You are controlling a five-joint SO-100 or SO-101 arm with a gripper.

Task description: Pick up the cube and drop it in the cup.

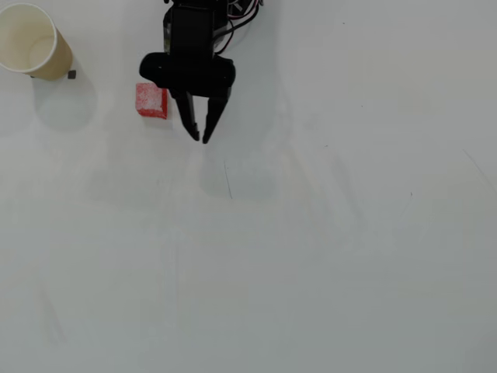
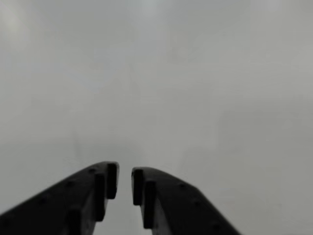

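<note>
Red on its sides and whitish, speckled on top, the cube (image 1: 151, 100) sits flat on the table (image 1: 311, 256) near the 11 o'clock part of my overhead view, square-edged and about half as wide as the cup. The cup (image 1: 31, 43) is tan paper with a cream inside, standing upright at the far 10 o'clock corner, well apart from the cube, with a tiny dark speck (image 1: 71, 74) by its base. My black gripper (image 1: 199, 137) hangs just at the cube's 3 o'clock side, tips pointing toward 6 o'clock, not touching it. In the wrist view I see the gripper (image 2: 124, 183) nearly closed, only a thin slit between the fingers (image 2: 100, 188), holding nothing. The table is a plain white, matte surface with faint scuffs and soft shadows; I can see nothing of the room beyond it.
</note>
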